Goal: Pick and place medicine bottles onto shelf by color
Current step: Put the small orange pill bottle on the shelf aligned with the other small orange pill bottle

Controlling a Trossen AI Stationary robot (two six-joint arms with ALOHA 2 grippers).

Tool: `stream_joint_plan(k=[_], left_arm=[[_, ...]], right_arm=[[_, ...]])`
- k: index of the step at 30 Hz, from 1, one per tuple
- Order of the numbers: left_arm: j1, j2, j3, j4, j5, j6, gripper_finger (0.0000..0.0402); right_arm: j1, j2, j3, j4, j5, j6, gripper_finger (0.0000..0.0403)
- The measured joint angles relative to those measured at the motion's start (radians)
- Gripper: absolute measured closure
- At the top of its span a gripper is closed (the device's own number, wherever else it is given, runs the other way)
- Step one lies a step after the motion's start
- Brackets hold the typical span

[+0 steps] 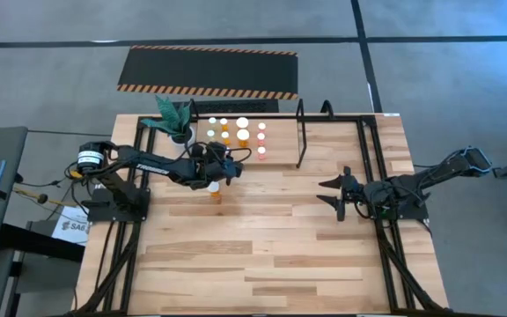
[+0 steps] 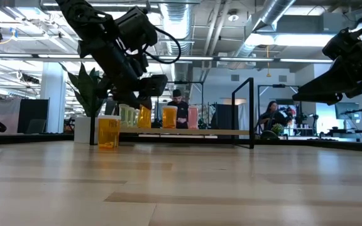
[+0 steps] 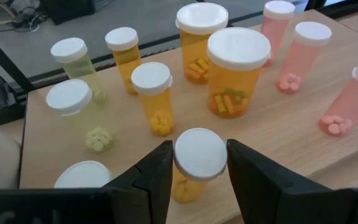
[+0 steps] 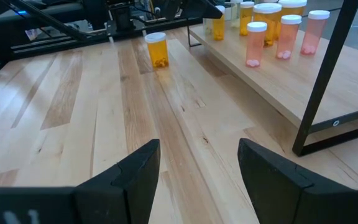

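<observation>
The left gripper (image 3: 199,163) is positioned at the shelf (image 3: 291,134) edge, its fingers set on either side of a small orange bottle (image 3: 194,163); actual contact cannot be confirmed. A second orange bottle (image 1: 214,191) is left standing on the table (image 1: 271,255). The right gripper (image 4: 199,163) is held part open and empty above bare table.

floor: grey concrete (image 1: 51,79) round my table | 12 o'clock: black hazard-striped rubber mat (image 1: 208,70) | ceiling: silver ducts (image 2: 275,16) | beyond: seated person (image 2: 270,116)
</observation>
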Motion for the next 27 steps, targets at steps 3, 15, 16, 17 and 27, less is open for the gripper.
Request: stream_joint_plan(k=[3,15,16,17,27], left_arm=[[0.0,0.0,0.0,-0.01,0.006,-0.006,0.0264],[-0.001,0.0,0.0,0.002,0.05,-0.033,0.0264],[-0.001,0.0,0.0,0.005,0.049,-0.033,0.0264],[-0.001,0.0,0.0,0.009,0.048,-0.032,0.0264],[-0.001,0.0,0.0,-0.015,0.026,-0.032,0.0264]], right_arm=[[0.0,0.0,0.0,0.0,0.0,0.0,0.0163],[0.0,0.0,0.0,0.0,0.0,0.0,0.0163],[0.0,0.0,0.0,0.0,0.0,0.0,0.0163],[0.0,0.0,0.0,0.0,0.0,0.0,0.0163],[0.0,0.0,0.0,0.0,0.0,0.0,0.0163]])
